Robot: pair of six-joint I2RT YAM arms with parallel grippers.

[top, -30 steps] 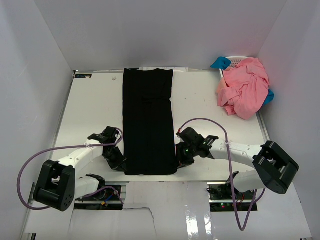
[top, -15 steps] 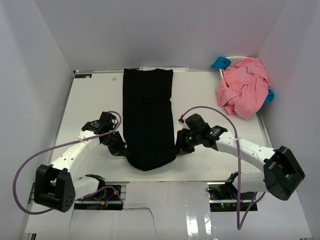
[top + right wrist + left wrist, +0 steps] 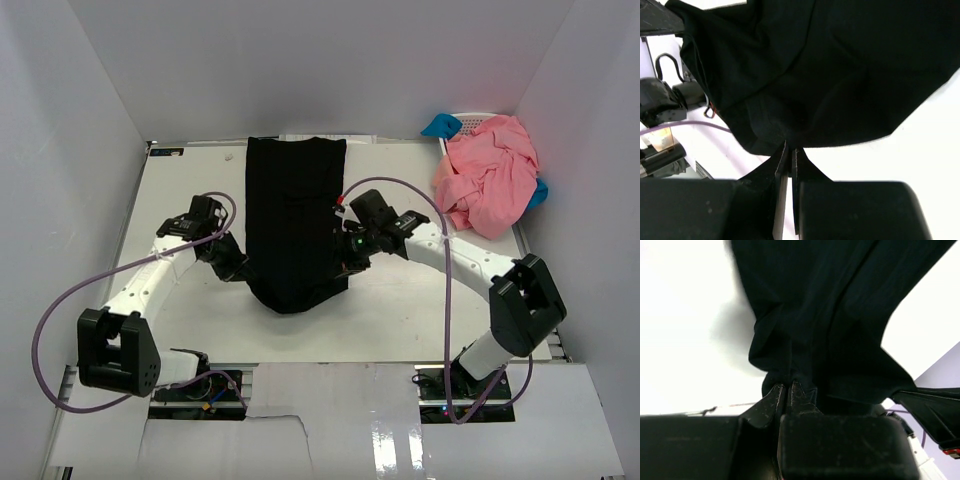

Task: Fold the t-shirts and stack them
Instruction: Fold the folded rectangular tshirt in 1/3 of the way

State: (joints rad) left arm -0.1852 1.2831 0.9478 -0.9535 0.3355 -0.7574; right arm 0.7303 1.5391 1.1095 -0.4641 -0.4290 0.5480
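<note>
White counter [image 3: 190, 190] with black t-shirt [image 3: 295, 200], left pincer [image 3: 234, 269] and right pincer [image 3: 347, 263] both clenched on its near corners.

The black t-shirt [image 3: 296, 215] is lying partly centred on the table [image 3: 190, 195], my left gripper [image 3: 238, 271] and right gripper [image 3: 345, 262] holding its near end up in the air. Heaped t-shirts [image 3: 487, 180] are sitting in the far-right basket [image 3: 472, 120].

No legible text or markings.

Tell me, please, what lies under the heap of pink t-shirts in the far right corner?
The pink t-shirts lie on a white lattice basket, only its far rim showing. At two edges something blue peeks out. The basket's inside is covered.
</note>
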